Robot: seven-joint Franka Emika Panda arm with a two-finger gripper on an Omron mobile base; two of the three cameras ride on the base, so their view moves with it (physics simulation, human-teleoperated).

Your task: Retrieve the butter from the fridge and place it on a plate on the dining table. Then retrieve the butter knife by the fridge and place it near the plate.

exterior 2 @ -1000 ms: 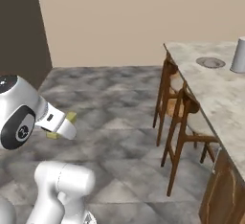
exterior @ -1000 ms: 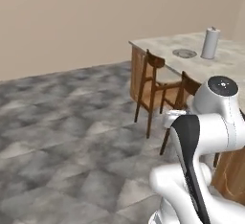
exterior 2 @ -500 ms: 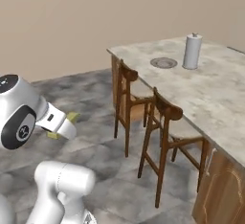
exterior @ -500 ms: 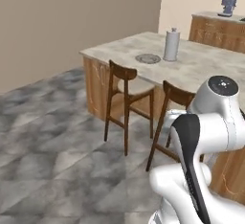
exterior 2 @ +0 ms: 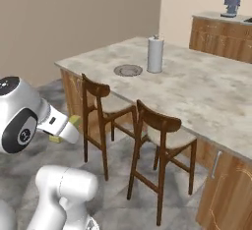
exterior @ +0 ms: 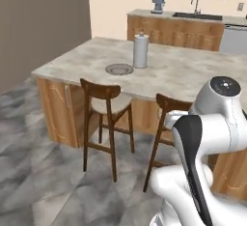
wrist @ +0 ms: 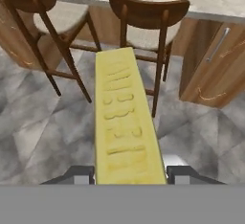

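The small yellow stick of butter [wrist: 125, 122] is held between the two dark finger tips of the gripper [wrist: 129, 174], and the jaws are closed on its sides near the middle. In the right base view the butter [exterior 2: 65, 128] is seen sticking out of the hand, low and in front of the robot, well apart from the table. The butter is judged to be light and soft, so it could be squashed or could slip if it is squeezed hard; a gentle hold on its long flat sides is thought best. The round grey-brown plate [exterior: 119, 68] is set on the big beige-grey marbled stone dining table [exterior: 188, 73], near the middle of the side by the stools, just beside a tall white paper-towel roll [exterior: 140, 50]. Two brown wooden stools [exterior: 103, 119] are pushed in under that edge. Compared with the earlier pictures, the whole scene is shifted because the base has been driven: the table is now seen nearer and more from the front, while the butter is gripped as before.
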